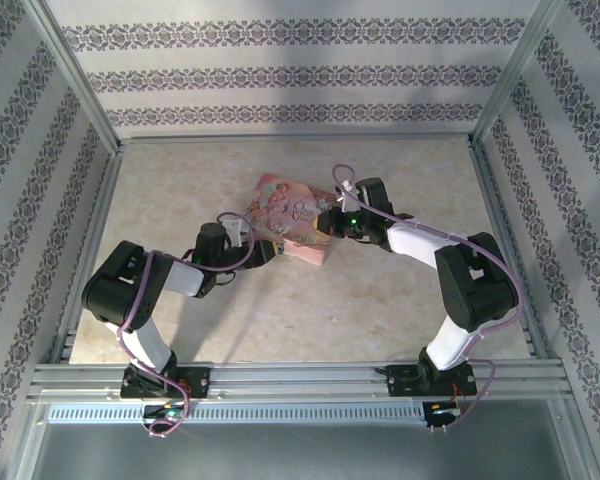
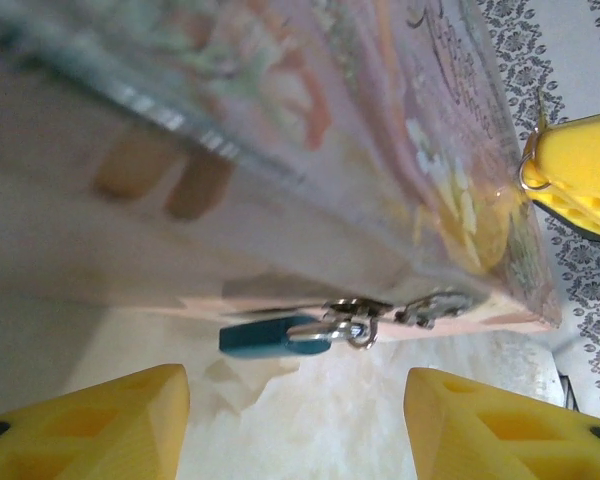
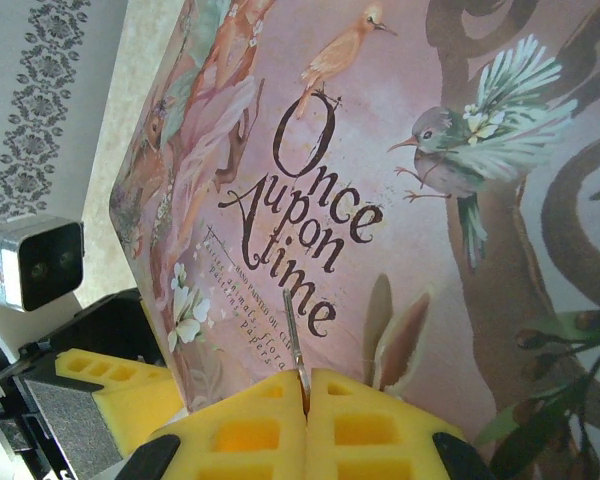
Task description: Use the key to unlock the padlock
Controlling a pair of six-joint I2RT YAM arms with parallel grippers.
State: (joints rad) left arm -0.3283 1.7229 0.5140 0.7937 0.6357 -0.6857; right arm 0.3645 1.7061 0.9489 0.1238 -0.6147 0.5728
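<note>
The blue-teal padlock [image 2: 268, 336] hangs from the silvery clasp [image 2: 365, 318] on the front edge of the pink tin [image 1: 292, 222]. My left gripper [image 2: 296, 425] is open, with its yellow fingers [image 2: 100, 420] on either side just short of the padlock and nothing between them. Above the tin's illustrated lid [image 3: 400, 200], my right gripper [image 3: 306, 395] is shut on the key [image 3: 294, 340], whose thin blade sticks out from the pads. In the top view the left gripper [image 1: 268, 250] sits at the tin's near-left side and the right gripper [image 1: 332, 222] at its right side.
The tin rests tilted in the middle of the marbled table [image 1: 310, 320]. Patterned walls [image 1: 280, 75] and metal frame posts close in the back and sides. The left arm's finger [image 3: 120, 395] and wrist camera [image 3: 35, 265] lie close to the tin's left edge.
</note>
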